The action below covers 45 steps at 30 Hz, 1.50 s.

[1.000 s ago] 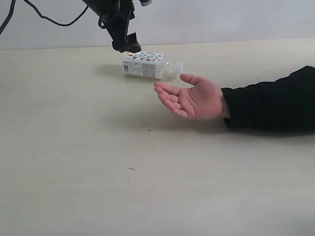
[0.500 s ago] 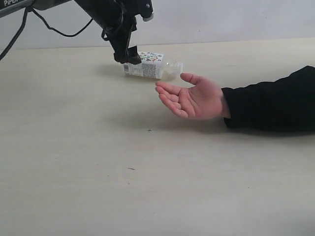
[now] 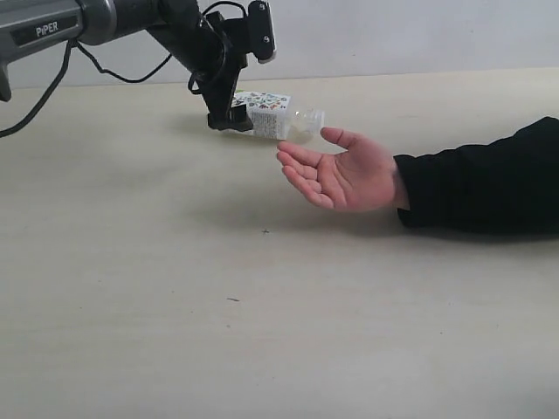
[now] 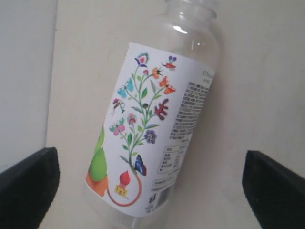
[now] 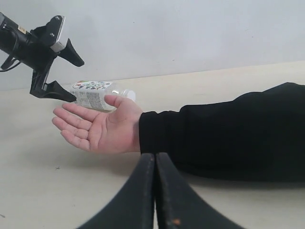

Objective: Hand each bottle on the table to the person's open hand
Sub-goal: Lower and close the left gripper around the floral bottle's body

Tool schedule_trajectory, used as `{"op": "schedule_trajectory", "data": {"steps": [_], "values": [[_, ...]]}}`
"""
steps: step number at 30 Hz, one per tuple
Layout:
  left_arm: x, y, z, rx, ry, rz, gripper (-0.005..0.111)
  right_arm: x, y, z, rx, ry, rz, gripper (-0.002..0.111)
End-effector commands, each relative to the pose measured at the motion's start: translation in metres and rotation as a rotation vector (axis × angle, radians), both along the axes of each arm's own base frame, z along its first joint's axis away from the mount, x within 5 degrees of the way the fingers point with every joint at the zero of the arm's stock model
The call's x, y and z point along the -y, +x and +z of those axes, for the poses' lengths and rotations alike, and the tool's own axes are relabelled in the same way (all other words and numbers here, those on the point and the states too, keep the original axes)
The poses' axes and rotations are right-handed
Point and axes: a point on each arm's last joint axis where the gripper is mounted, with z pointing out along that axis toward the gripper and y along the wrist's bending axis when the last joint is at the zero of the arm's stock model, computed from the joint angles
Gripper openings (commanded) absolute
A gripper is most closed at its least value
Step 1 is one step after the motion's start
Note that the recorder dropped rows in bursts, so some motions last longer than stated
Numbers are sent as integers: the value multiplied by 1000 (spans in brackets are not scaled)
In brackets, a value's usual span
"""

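Left wrist view shows my left tool (image 4: pixel 151 188) spread wide astride the bottle (image 4: pixel 152 124), touching neither side. It lies flat on the worktop (image 3: pixel 262 305), upper middle of the exterior frame, beside the open hand (image 3: pixel 345 175). I'd centre on the label, then close squarely.

The light is bright and even, and soft grey shadows lie on the surface (image 3: pixel 175 332) under the hand (image 3: pixel 345 179) and the black sleeve (image 3: pixel 480 183). A small white shine sits on the clear bottle (image 4: pixel 157 129) in the left wrist view. There the dark gripper fingers (image 4: pixel 28 186) look blurry.
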Motion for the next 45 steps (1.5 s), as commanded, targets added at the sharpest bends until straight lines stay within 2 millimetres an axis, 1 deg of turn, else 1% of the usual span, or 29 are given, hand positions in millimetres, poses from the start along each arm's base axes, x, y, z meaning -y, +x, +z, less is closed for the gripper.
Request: {"op": "schedule_trajectory", "data": {"steps": [1,6,13,16,18,21,26,35,45], "values": [[1,5,-4,40,-19,7,105,0,0,-1,7,1,3,0],[3,12,-8,83,-24,-2,105,0,0,-1,7,1,3,0],[9,22,-17,63,-30,-14,105,0,0,-1,7,1,3,0],[7,27,-25,36,-28,-15,105,0,0,-1,7,1,3,0],[3,30,-27,24,-33,-5,105,0,0,-1,7,1,3,0],[-2,31,-28,11,-37,3,105,0,0,-1,7,1,3,0],[1,31,-29,22,-49,-27,105,0,0,-1,7,1,3,0],[1,32,-50,-2,-39,-30,105,0,0,-1,7,1,3,0],[2,34,-52,15,-47,-20,105,0,0,-1,7,1,3,0]]}}
